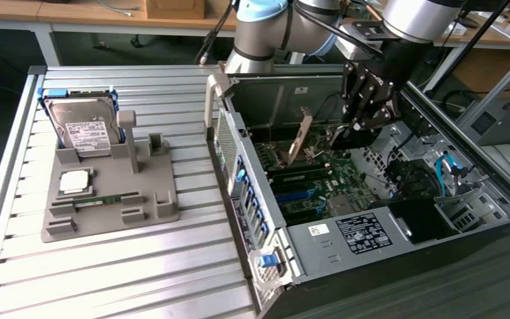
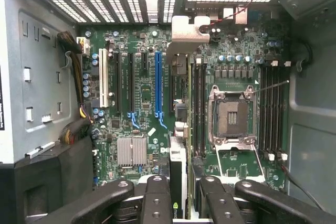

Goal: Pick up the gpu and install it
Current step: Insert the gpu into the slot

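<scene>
I see the gpu (image 1: 300,136) as a thin dark card w/ a pale metal end bracket. It stands on edge inside the PC case (image 1: 237,133), over the mobo (image 2: 142,87), beside the blue slot (image 2: 157,82). The gripper (image 2: 184,203) pinches it. On the worktop (image 1: 149,266), a grey tray (image 1: 162,183) holds a hard drive (image 1: 82,123), CPU chip (image 1: 75,179) and memory stick (image 1: 104,199).

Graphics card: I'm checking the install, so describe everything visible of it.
The graphics card is a thin dark board with a pale metal end bracket. It stands on edge inside the open computer case, above the green motherboard, bracket toward the case's rear wall. The gripper clamps its other end. Seating cannot be judged.
</scene>
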Controlling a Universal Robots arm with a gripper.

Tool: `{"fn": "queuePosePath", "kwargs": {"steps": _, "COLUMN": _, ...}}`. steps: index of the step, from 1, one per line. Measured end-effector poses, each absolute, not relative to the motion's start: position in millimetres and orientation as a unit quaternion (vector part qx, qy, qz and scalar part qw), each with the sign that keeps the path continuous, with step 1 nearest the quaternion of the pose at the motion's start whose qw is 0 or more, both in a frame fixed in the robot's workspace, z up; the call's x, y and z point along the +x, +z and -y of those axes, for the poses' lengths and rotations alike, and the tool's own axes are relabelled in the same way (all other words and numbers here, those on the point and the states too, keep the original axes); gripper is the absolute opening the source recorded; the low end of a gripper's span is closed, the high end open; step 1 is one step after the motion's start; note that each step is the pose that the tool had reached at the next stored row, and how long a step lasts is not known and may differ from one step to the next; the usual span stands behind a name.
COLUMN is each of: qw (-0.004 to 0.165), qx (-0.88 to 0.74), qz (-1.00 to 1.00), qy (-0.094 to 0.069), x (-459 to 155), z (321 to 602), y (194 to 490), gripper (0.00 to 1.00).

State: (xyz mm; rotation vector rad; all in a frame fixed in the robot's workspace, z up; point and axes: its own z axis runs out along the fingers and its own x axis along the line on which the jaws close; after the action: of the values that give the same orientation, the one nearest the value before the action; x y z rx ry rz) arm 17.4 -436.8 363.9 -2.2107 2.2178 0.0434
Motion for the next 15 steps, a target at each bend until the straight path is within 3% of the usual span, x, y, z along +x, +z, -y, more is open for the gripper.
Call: {"fn": "queuePosePath", "kwargs": {"steps": 15, "qw": 0.005, "qx": -0.706, "qz": -0.708, "qy": 0.014, "x": 8.0, "z": 439.1, "y": 361.6, "gripper": 0.27}}
